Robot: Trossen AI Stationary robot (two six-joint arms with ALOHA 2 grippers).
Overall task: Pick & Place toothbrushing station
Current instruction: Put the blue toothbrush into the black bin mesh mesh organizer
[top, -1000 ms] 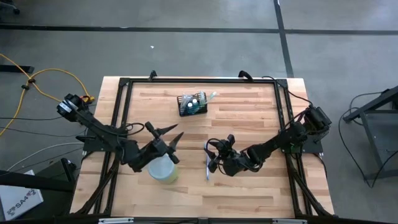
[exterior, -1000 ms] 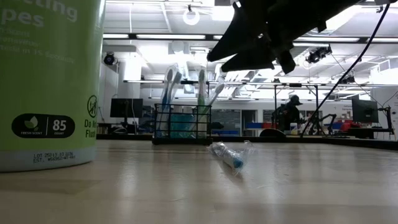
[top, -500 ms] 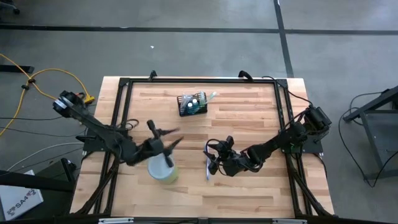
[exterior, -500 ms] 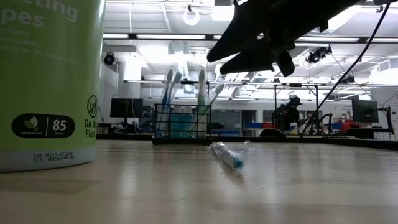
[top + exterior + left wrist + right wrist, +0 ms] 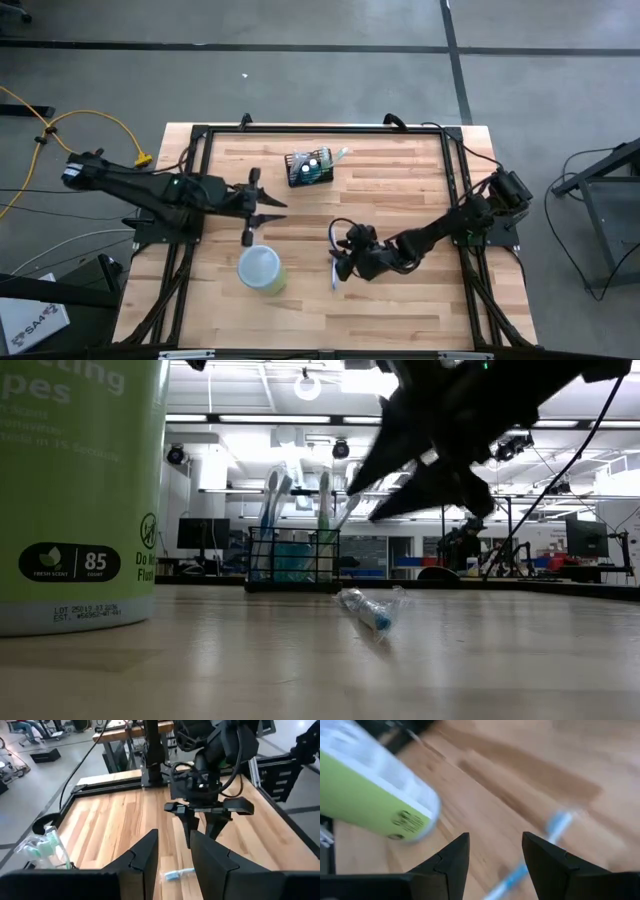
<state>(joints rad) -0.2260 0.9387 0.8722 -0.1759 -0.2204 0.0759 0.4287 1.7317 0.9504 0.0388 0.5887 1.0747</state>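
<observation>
Left gripper (image 5: 262, 207) hovering over the table's middle-left, fingers parted and empty, just beyond the wipes canister and short of the holder. Right gripper (image 5: 343, 262) low over the table's centre-right, fingers spread with nothing between them, right beside the loose toothbrush. Wooden table (image 5: 400, 180) under a black frame. Yellow-green wipes canister (image 5: 261, 269) with pale lid upright near the front-left. Toothbrushing station (image 5: 309, 168), a black wire-mesh holder, upright near the far edge at centre, well apart from both grippers, toothbrushes (image 5: 275, 495) standing in it. Loose blue-and-white toothbrush (image 5: 333, 271) flat on the wood.
</observation>
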